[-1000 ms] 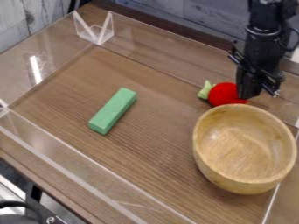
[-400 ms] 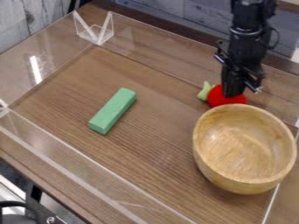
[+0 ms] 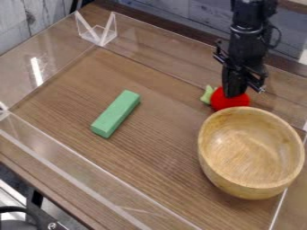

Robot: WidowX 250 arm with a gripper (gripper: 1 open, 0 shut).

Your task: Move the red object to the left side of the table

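Nearest the camera, a clear acrylic wall (image 3: 72, 184) runs along the front edge of the table (image 3: 156, 144), dark brown wood grain. Front right: a wooden bowl (image 3: 250, 153), upright, nothing visible inside it. Left of centre, a green block (image 3: 115, 113) lies flat on the tabletop, long axis running diagonally, well apart from everything else. Just behind the bowl's far rim sits the red object (image 3: 228, 98), small and round, with its green leafy end (image 3: 209, 92) pointing left; it looks to be just beside the bowl's rim, though contact cannot be told from this angle. The black gripper (image 3: 238, 88) comes straight down onto the red object from above, partly hiding its top. The fingers appear drawn fully together on the fruit's upper part, with no gap showing between them; whether they truly grasp it or merely press against it cannot be told. The fruit lies directly under the fingertips, at the right side of the table. Far left corner: a clear acrylic bracket (image 3: 99, 31) on the rear wall.
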